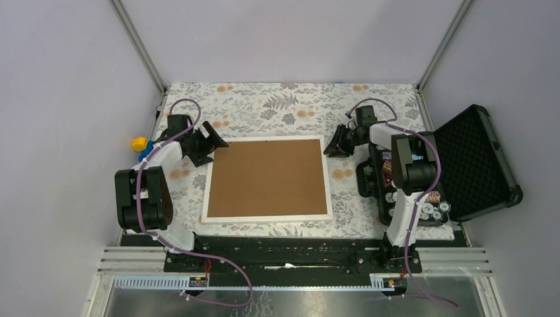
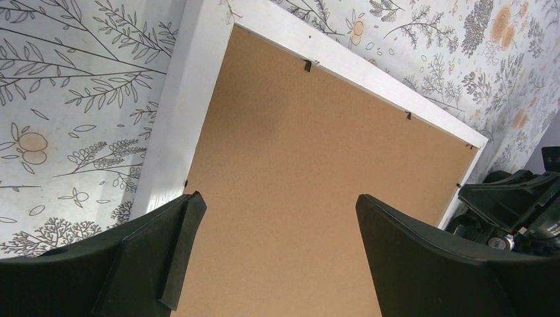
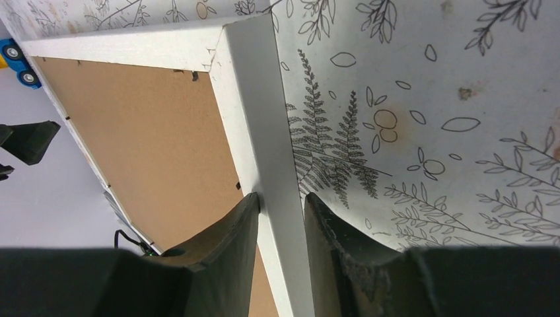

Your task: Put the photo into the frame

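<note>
Overhead and wrist views. The thin-edged white rectangular picture frame (image 1: 267,216) lies flat, back upward, at the middle of the floral-printed tablecloth (image 1: 284,105). A plain brown backing board (image 1: 267,177) fills it. My right gripper (image 3: 282,198) straddles the frame's right rail near the far right corner. Its two black fingers (image 3: 231,231) are closed against both sides of that rail. My left gripper (image 2: 277,205) hangs over the frame's far left corner with its jaws spread wide, holding nothing.
</note>
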Controlling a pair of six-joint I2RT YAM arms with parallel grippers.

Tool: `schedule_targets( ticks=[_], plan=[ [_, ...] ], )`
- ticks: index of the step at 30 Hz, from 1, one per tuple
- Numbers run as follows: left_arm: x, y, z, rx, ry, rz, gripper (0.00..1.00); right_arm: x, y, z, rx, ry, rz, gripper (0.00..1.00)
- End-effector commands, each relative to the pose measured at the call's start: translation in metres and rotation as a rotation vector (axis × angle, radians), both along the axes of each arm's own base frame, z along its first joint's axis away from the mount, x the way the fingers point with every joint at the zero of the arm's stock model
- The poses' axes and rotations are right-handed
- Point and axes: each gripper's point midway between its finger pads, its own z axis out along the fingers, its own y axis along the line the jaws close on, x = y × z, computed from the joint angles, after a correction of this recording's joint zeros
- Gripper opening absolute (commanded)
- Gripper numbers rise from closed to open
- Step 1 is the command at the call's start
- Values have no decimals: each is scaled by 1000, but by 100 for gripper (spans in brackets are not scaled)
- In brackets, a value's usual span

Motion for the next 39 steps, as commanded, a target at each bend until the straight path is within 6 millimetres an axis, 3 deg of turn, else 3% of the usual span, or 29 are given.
schedule_targets(
  ticks=[1,11,17,27,29,31,34,39],
  plan=[
    [7,-6,2,-36,-32,-11,96,5,14,0,24,-11,33,38],
    [6,-12,-5,-75,-10,-23,96,11,20,-8,4,-9,35,38],
    [6,-13,-4,-86,-15,-25,95,5,25,-19,-49,11,62,37],
    [4,-16,-25,-113,48,-30,95,-3,26,-35,-281,27,153,38],
    [6,-18,-17,-119,24,-49,95,-4,26,-35,-291,28,160,38],
    [11,-19,4,-106,-59,-71,95,-5,25,-35,-297,29,160,38],
    [11,-3,43,10,-186,-40,97,-6,25,-35,-298,30,160,38],
    [-6,63,51,313,-162,223,99,-4,26,-38,-283,33,164,38]
  ],
)
